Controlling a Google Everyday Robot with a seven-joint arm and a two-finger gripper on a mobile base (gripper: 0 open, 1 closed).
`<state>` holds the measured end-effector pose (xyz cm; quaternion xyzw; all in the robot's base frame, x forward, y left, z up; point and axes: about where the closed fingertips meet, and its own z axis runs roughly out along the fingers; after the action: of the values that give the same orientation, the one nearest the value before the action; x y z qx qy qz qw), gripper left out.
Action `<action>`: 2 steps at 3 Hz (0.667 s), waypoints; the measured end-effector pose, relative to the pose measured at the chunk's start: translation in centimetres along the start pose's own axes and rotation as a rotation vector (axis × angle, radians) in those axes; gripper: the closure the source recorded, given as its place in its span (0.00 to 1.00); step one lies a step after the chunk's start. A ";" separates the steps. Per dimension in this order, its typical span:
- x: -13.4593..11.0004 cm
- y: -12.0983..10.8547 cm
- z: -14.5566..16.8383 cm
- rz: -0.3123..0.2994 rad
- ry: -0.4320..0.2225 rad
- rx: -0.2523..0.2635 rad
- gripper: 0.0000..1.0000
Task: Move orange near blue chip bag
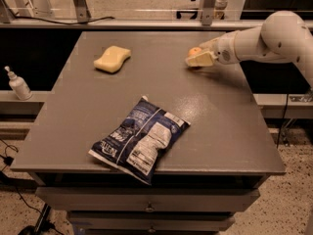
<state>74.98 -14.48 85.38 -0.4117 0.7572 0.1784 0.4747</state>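
The orange (194, 51) sits on the grey table (220, 121) at the back right. My gripper (195, 57) comes in from the right on a white arm and is right at the orange, covering its lower front part. The blue chip bag (140, 140) lies flat at the table's front middle, with one corner hanging over the front edge. The bag is well apart from the orange and the gripper.
A pale yellow sponge (112, 58) lies at the back left of the table. A small white pump bottle (18, 84) stands on a lower ledge to the left. Metal frame legs (208, 4) stand behind the table. Drawers (146, 207) are below the front edge.
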 end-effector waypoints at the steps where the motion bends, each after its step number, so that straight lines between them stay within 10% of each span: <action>1: -1.7 -0.1 -1.6 -0.033 -0.026 0.013 0.63; 2: -3.5 1.2 -3.1 -0.055 -0.039 -0.010 0.88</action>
<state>72.94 -14.22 89.78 -0.4311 0.7353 0.1770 0.4921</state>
